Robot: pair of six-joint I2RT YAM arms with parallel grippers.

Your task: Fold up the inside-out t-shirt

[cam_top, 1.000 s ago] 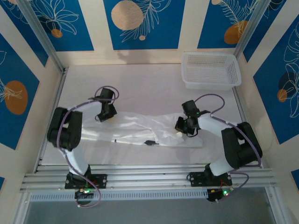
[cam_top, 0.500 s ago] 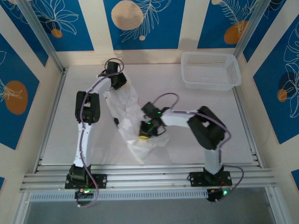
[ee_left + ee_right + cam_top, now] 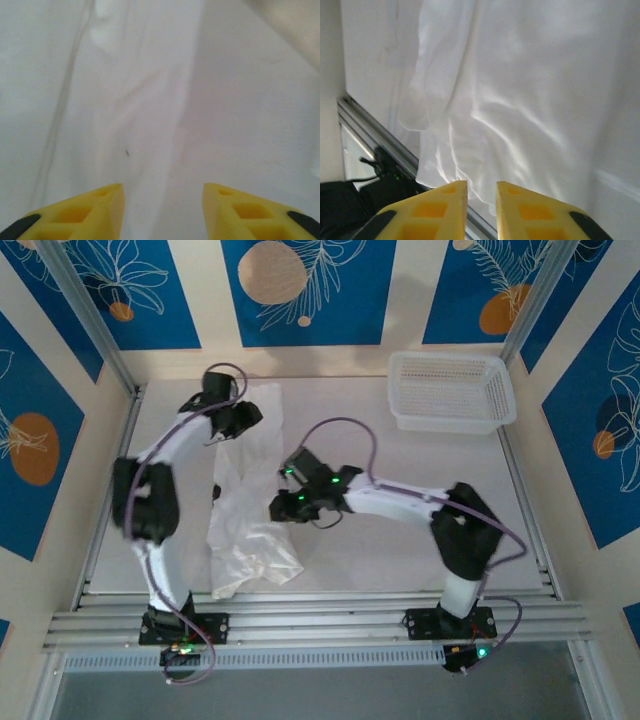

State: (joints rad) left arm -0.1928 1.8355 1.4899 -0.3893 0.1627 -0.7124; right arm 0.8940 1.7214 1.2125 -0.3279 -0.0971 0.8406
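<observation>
Swung round from crosswise, the t-shirt [image 3: 245,530] lay lengthwise. Above it the left gripper [image 3: 162,192] hung spread and empty. The right gripper [image 3: 481,187] stood slightly parted, gripping nothing.

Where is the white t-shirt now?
In the top view, the t-shirt lies in a long strip on the table's left half, the left hand at its far end, the right hand beside it.

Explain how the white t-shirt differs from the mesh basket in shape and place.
Shape: the t-shirt lies wrinkled in a long strip; the mesh basket stands upright. Place: the t-shirt is on the left of the table, the mesh basket in its far right corner. Both are white.
</observation>
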